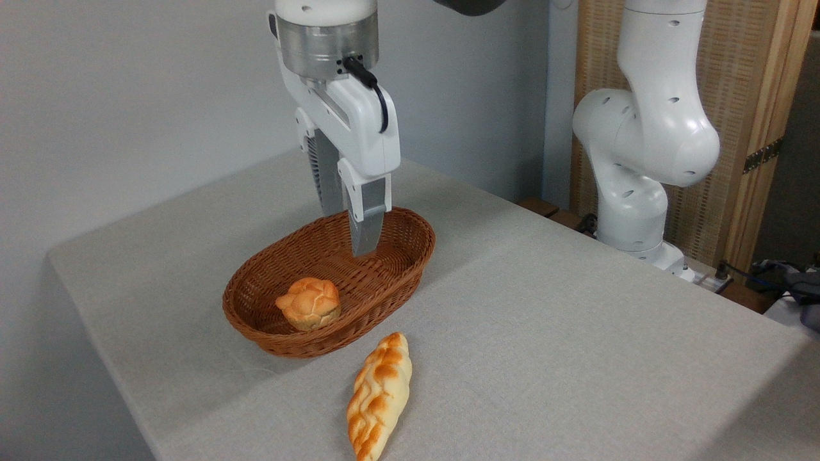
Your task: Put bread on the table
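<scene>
The table (576, 333), covered in light grey cloth, fills most of the view, and the white arm (640, 134) rises from its base at the far right edge. On the cloth sits a brown oval wicker basket (256, 320), and above its far end hangs the gripper (351, 227), pointing straight down with nothing between its fingers; they look close together with only a narrow gap, but from this angle one finger partly hides the other, and the gripper is in fact open. The bread (379, 397), a long flat braided loaf with toasted patches, lies directly on the cloth just in front of the basket, near the table's front edge, apart from the wicker and well clear of the gripper, so the task looks already met. A small round bun (309, 302) rests inside the basket at its near end. As for handling, the loaf looks light and, judging by its even sheen, possibly a foam or plastic replica, so probably somewhat springy rather than crumbly; its glazed surface might be a little slippery. If it needed taking up again, the sensible hold would be across the narrow width at mid-length, where it would balance, rather than at a tapered tip where it would pivot and droop.
</scene>
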